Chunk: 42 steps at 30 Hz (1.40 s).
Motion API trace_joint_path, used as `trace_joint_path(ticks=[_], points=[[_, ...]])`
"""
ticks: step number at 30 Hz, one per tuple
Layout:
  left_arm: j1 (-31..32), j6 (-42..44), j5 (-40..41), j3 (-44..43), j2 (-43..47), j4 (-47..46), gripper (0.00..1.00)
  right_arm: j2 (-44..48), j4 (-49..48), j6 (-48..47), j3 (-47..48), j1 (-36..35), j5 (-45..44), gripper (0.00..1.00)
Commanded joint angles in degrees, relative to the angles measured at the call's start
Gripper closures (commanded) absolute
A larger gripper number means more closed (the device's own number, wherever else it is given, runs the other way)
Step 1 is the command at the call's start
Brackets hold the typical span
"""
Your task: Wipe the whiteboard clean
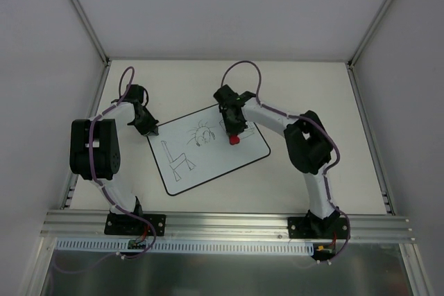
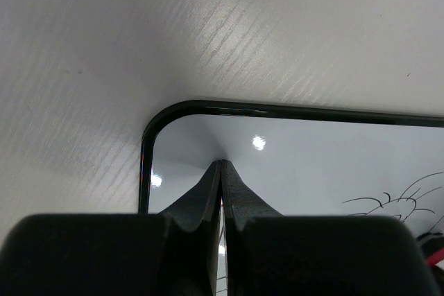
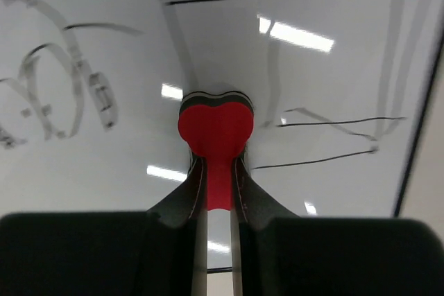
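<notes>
- Pinching the red eraser [image 3: 216,126], right gripper [image 3: 218,166] holds it on the whiteboard [image 1: 225,161], lying angled on the table [image 1: 312,102].
- Left gripper [image 2: 220,166]?
- Pressed together, empty, tip over a board corner; touching or not, can't tell.
- Risks?
- Board may skid if nothing pins it; thin pinch, eraser could twist out.
- Hidden?
- Eraser's underside; sketches [image 1: 201,134] blur in wrist view, far ones cut off.
</notes>
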<state>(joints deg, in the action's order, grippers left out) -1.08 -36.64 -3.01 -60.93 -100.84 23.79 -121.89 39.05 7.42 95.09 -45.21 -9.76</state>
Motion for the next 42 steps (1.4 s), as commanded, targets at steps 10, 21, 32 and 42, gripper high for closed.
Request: trace_joint_path(ticks=[10,21,32,42], points=[[0.7,0.8,0.2,2.9,-2.0,3.6,1.00,3.3,3.0,0.2,-16.4,15.0,-6.6,1.00],[0.8,0.6,-0.3,3.1,-1.9,3.6,1.00,-0.4,2.6,-0.5,-8.7,-0.1,1.5,1.00],[0.8,0.6,-0.6,3.2,-1.8,3.6,1.00,-1.0,2.6,0.2,-7.9,-0.5,0.8,1.00],[0.8,0.8,-0.9,3.0,-2.0,3.6,1.00,-0.2,5.9,-0.5,-4.7,12.2,-7.4,1.00]])
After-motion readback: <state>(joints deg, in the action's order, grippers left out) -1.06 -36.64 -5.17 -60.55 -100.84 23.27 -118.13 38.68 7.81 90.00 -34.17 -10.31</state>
